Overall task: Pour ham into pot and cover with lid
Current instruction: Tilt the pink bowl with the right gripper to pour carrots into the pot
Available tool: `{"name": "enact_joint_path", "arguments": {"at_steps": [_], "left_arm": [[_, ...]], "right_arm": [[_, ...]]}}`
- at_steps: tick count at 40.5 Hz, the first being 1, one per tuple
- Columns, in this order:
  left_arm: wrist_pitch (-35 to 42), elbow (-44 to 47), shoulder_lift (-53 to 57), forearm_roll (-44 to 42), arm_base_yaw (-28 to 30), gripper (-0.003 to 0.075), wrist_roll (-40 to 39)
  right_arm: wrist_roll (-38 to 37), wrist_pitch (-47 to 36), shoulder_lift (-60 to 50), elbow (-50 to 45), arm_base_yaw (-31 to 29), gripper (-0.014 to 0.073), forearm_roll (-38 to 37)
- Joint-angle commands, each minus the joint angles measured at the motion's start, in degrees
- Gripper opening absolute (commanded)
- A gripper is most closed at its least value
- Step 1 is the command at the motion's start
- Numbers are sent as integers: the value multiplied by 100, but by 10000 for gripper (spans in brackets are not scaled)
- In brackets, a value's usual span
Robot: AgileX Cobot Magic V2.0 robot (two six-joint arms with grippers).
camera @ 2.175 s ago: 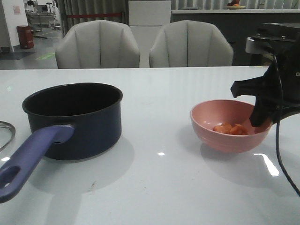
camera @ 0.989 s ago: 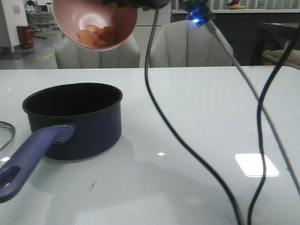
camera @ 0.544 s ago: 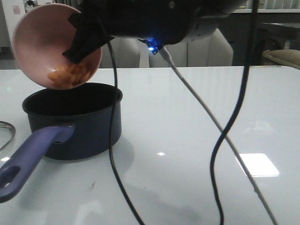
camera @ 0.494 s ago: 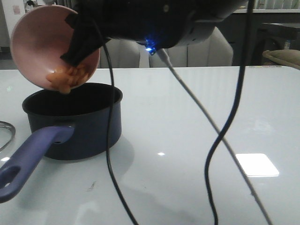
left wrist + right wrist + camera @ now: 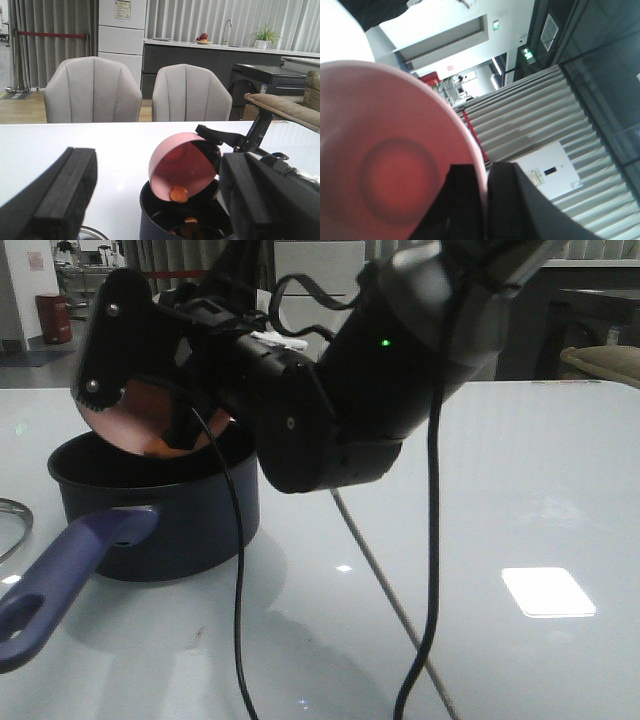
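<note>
My right gripper is clamped on the rim of the pink bowl, holding it tipped steeply over the pot — mouth turned down toward the black inside. One ham chunk sits at the bowl's lower lip; several more lie on the pot's bottom. My left gripper hangs apart and empty, nearby. The lid rests on the table, beside the pot's handle

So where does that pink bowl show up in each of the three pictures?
Front view: pink bowl, tipped over the pot, upper left, largely hidden by the right tool.
Left wrist view: bowl centre, tipped above the pot.
Right wrist view: bowl's inside fills the left side, rim pinched by the tool.
Shared landmark: the right tool gripping its rim.
</note>
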State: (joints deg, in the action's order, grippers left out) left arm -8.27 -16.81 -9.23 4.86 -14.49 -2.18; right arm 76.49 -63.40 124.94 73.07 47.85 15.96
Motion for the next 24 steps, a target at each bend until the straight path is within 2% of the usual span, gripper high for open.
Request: {"name": "enact_joint_path", "arguments": {"at_steps": [1, 7, 15, 18, 24], "left_arm": [[438, -159, -58, 53, -47, 552, -6], [438, -159, -58, 53, -47, 552, -6], [438, -159, -58, 53, -47, 552, -6], [438, -159, -58, 53, -47, 552, -6], [438, -159, -58, 53, -47, 552, -6]], "right_arm": [[-470, -886, -374, 195, -10, 132, 131], [-1431, -842, -553, 195, -10, 134, 688], [-1796, -345, -971, 195, -10, 134, 1341], [-2101, 147, -1200, 195, -10, 134, 1667], [-2789, 1967, -1767, 195, -68, 134, 2384]]}}
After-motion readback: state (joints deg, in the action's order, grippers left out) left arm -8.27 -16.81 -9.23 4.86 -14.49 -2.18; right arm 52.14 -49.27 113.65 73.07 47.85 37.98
